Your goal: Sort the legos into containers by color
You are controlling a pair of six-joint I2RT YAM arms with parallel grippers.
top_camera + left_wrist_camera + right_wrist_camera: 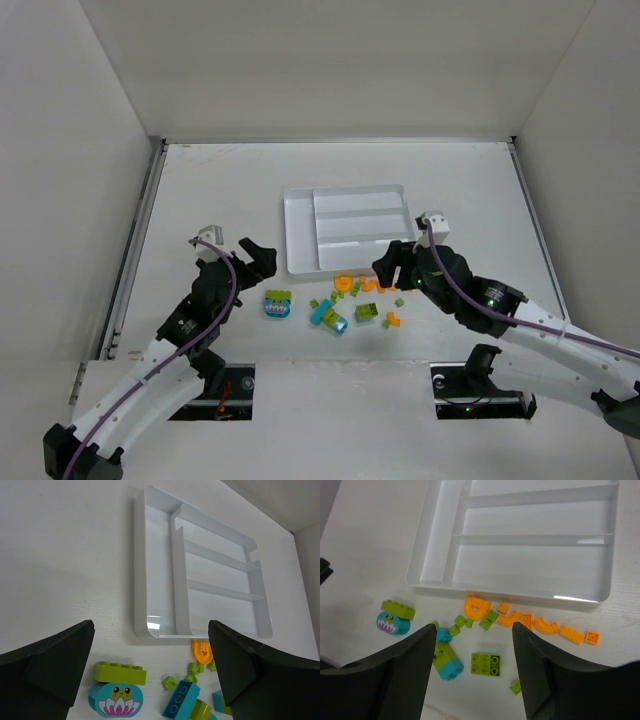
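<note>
The white tray [300, 210] lies mid-table with its compartments bare; it also shows in the left wrist view [142, 580] and the right wrist view [427, 555]. Loose legos lie in front of it: orange pieces [476, 606], a lime green brick [486, 664], a teal-and-green brick [445, 661] and a teal frog piece under a green brick [116, 697]. My left gripper [255, 256] is open and empty, left of the pile. My right gripper [392, 268] is open and empty above the pile's right side.
White walls enclose the table on three sides. A metal rail [135, 250] runs along the left edge. Small green bits [516, 686] lie scattered among the bricks.
</note>
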